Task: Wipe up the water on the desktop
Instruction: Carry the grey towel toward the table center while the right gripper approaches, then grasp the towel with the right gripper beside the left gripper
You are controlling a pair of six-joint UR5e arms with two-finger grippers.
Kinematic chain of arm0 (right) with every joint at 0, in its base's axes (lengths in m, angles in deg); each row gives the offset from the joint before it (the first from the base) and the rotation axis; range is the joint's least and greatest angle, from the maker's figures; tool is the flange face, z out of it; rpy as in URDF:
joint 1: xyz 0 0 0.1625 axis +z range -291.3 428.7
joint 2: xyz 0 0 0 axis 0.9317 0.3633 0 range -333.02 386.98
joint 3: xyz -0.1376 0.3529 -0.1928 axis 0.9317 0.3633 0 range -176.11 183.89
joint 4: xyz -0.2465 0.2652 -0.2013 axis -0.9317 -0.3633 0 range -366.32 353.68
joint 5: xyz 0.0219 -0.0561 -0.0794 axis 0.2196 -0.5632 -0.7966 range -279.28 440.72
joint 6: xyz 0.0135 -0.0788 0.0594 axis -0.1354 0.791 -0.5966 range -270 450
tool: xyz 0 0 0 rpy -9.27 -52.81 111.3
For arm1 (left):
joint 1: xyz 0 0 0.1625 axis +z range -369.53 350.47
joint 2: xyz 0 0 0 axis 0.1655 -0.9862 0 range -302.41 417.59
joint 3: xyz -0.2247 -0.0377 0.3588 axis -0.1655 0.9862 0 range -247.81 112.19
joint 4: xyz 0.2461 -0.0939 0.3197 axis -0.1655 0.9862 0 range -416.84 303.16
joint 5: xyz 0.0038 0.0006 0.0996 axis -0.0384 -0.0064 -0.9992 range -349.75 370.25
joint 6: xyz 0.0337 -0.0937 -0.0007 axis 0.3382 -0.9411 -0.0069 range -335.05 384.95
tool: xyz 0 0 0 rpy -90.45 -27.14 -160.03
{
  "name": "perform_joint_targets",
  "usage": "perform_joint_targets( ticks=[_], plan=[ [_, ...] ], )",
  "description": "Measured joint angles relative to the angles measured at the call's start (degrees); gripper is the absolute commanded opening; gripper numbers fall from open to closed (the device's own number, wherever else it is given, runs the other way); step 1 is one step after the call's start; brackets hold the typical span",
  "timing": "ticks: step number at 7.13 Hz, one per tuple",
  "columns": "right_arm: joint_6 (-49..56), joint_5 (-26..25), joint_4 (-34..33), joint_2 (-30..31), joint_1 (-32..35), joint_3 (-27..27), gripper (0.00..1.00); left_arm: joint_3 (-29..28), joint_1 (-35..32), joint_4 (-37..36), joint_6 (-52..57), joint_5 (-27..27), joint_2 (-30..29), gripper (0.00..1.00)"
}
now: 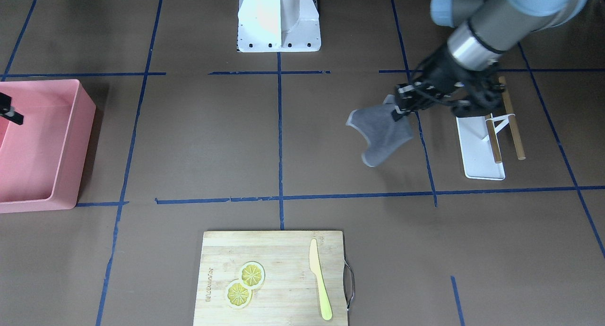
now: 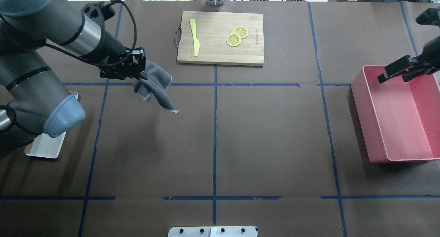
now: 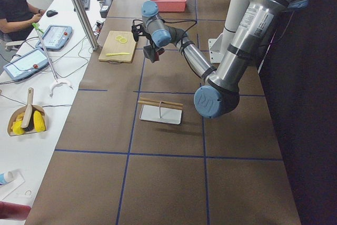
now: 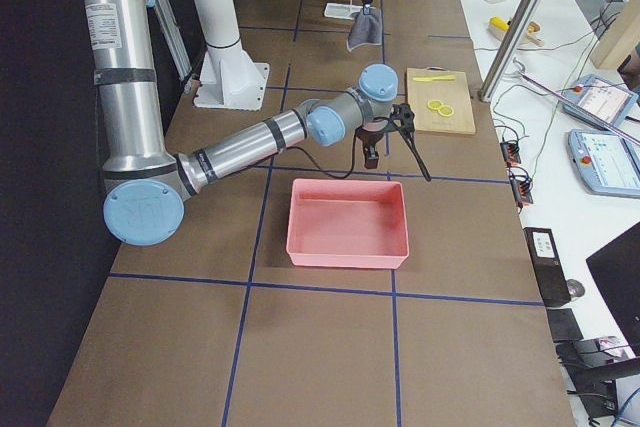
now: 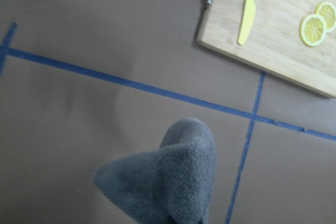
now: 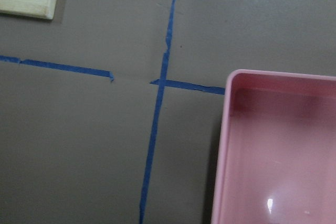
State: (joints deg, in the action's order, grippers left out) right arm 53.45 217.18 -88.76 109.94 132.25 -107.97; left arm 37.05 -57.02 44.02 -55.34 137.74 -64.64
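The desktop (image 2: 275,134) is a dark-brown surface with a grid of blue tape lines; I see no water on it. My left gripper (image 2: 139,76) is shut on a grey cloth (image 2: 156,89), which hangs from it above the desktop, near the cutting board's left end. The cloth also shows in the front view (image 1: 380,134) below the left gripper (image 1: 399,109), and in the left wrist view (image 5: 168,182). My right gripper (image 2: 392,79) hovers over the far left corner of the pink bin (image 2: 374,127); its fingers look apart and empty.
A bamboo cutting board (image 2: 213,51) with two lemon slices (image 2: 236,36) and a yellow knife (image 2: 194,36) lies at the far edge. A white tray (image 1: 477,160) with wooden sticks (image 1: 513,123) sits under the left arm. The robot base (image 1: 279,19) is at the middle of the near edge.
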Motion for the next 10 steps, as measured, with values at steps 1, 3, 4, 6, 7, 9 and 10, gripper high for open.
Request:
perform_joint_targets(
  ticks=[1,3,4,6,7,9,10],
  plan=[
    [-7.3,-3.5,0.0,-2.5,-4.8,-2.2,1.0,-1.7,1.8,-0.1,-1.6,-2.0,-2.5,0.0],
    [-22.9,-15.5,1.3,-9.8,-16.0,-4.9,1.0,-4.2,4.5,0.0,-6.1,-5.4,-6.7,0.0],
    [-27.9,-23.0,2.3,-12.1,-21.3,-6.1,1.0,-6.1,5.0,0.0,-9.2,-5.9,-9.0,0.0],
    [-31.7,-36.1,2.9,-16.5,-30.2,-7.2,1.0,-9.7,6.0,0.1,-16.9,-6.1,-13.3,0.0],
    [-32.0,-43.4,3.0,-18.0,-34.5,-7.3,0.99,-10.3,6.2,0.2,-19.9,-6.0,-14.3,0.0],
    [-30.3,-55.1,3.0,-19.2,-40.7,-7.3,0.98,-10.4,7.3,0.2,-24.0,-6.0,-15.2,0.0],
    [-27.2,-58.8,3.1,-19.3,-42.3,-7.2,0.98,-10.2,8.1,0.2,-25.2,-6.0,-15.3,0.0]
  ],
)
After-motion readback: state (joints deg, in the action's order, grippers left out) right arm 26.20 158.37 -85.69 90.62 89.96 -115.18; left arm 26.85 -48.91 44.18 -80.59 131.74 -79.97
